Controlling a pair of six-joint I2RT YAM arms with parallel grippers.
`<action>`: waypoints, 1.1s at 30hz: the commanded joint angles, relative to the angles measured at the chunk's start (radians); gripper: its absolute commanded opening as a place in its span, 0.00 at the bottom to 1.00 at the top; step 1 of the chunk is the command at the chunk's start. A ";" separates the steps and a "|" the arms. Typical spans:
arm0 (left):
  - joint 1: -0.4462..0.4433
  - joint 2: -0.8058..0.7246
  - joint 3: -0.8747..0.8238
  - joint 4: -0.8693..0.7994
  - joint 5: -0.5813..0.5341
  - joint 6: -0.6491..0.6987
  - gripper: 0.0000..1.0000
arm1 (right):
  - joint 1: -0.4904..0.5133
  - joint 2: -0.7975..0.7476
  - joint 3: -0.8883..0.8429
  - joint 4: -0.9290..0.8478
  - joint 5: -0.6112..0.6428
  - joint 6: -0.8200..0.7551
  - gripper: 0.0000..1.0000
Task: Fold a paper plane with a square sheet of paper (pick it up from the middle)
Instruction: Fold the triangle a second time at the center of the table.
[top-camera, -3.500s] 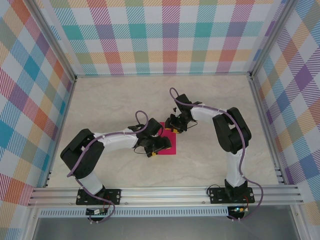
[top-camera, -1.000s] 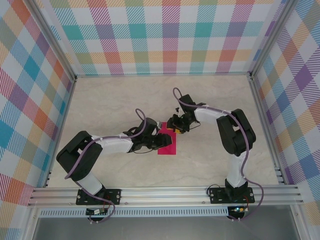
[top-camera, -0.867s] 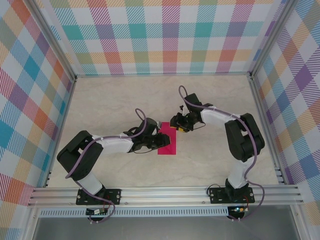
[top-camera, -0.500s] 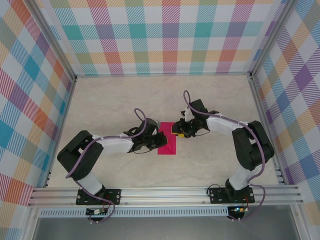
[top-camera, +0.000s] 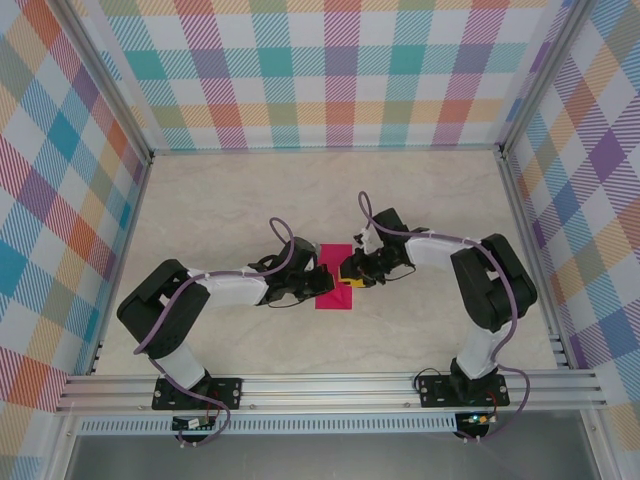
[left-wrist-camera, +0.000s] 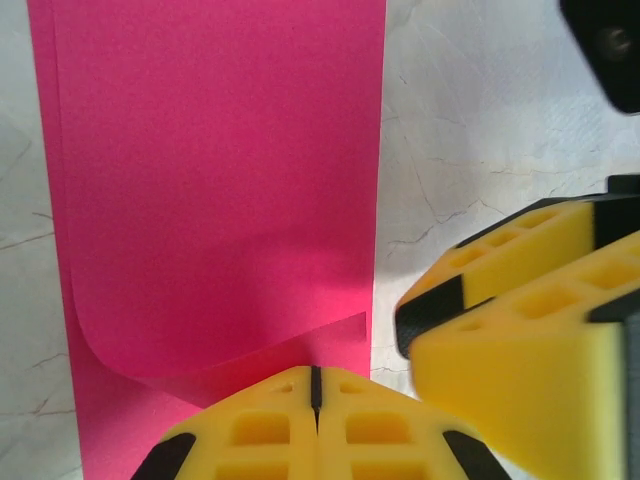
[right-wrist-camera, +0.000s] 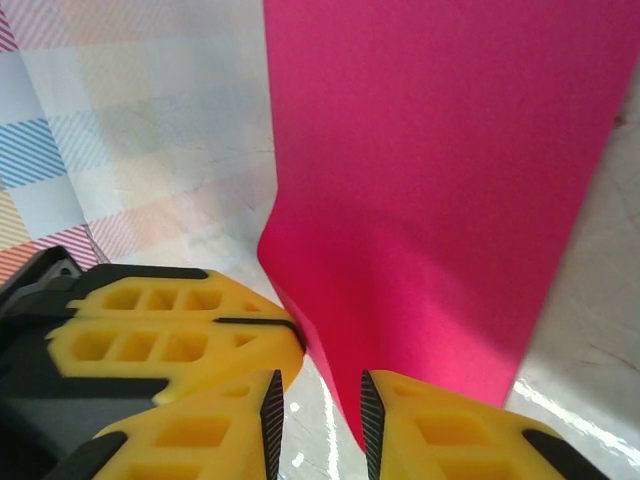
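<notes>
Square sheet of paper (top-camera: 335, 298): folded, long axis near-to-far.
Surface (top-camera: 220, 200): marble; I see plaid walls (top-camera: 330, 80).
Left gripper (left-wrist-camera: 315, 378): jaws closed.
Right gripper (right-wrist-camera: 315, 388): jaws narrow.

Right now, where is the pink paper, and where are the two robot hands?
pink paper (left-wrist-camera: 220, 180): left wrist view, middle of the sheet.
left gripper (left-wrist-camera: 315, 385): left wrist view, seam between fingertips.
right gripper (right-wrist-camera: 320, 395): right wrist view, gap between fingertips.

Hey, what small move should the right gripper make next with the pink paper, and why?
Probably close the right gripper. Its fingers stand slightly apart, with a lifted edge of the square sheet of paper running down into the gap, while the left gripper is shut beside it on the same sheet.
</notes>
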 joint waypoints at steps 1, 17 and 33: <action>0.013 -0.008 0.007 -0.013 -0.007 0.015 0.00 | 0.009 0.024 0.034 0.016 -0.041 -0.035 0.29; 0.014 -0.017 0.003 -0.005 0.003 0.010 0.00 | 0.017 0.068 0.040 0.046 -0.065 -0.030 0.21; 0.012 -0.082 0.019 0.005 0.031 0.008 0.05 | 0.017 -0.032 -0.012 0.026 0.177 -0.031 0.04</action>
